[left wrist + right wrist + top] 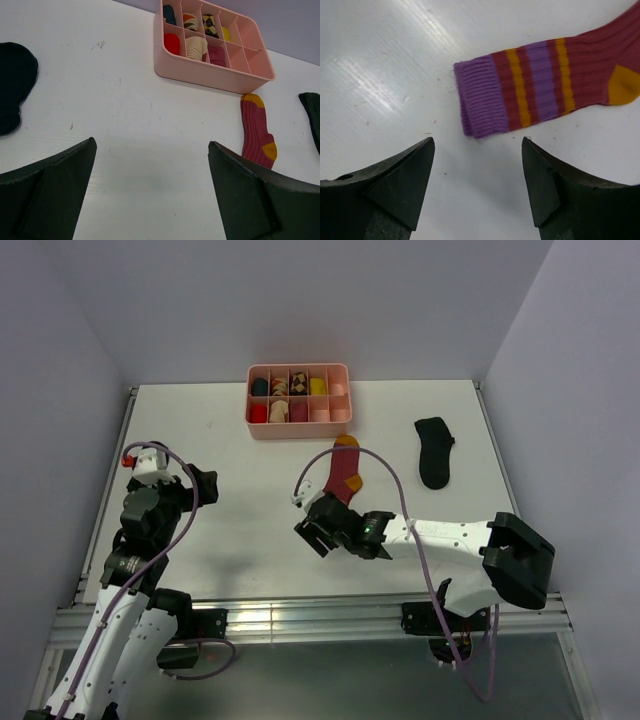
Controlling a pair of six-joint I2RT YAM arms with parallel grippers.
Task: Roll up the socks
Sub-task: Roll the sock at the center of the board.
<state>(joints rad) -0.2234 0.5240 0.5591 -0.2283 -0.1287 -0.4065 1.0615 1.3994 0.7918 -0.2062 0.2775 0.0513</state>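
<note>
The right gripper [477, 145] has its two black fingers spread wide with only bare tabletop between them. At twelve to one o'clock from that gap, just beyond the fingertips and not touching them, lies the ribbed purple cuff of the long maroon-and-purple striped fabric sock with orange-yellow bands, heel and toe [545, 85]. In the top view this sock lies flat. It runs from the right gripper [325, 530] toward twelve o'clock, and its orange toe ends just short of the pink divided plastic tray [300, 430].

The left gripper [150, 145] is also spread wide and holds nothing, with bare white table [125, 100] under it. From its wrist camera, a black soft fabric shape that looks like a short black sock [12, 85] lies at nine to ten o'clock by the frame's edge. The tray sits at one o'clock.

In the top view the left gripper [200, 485] hangs over the table's nine o'clock side, well apart from the striped sock. The tray stands at the table's twelve o'clock edge, with rolled bundles of several colours in some compartments. A plain black short fabric sock [435, 452] lies flat at two o'clock, apart from everything else.
</note>
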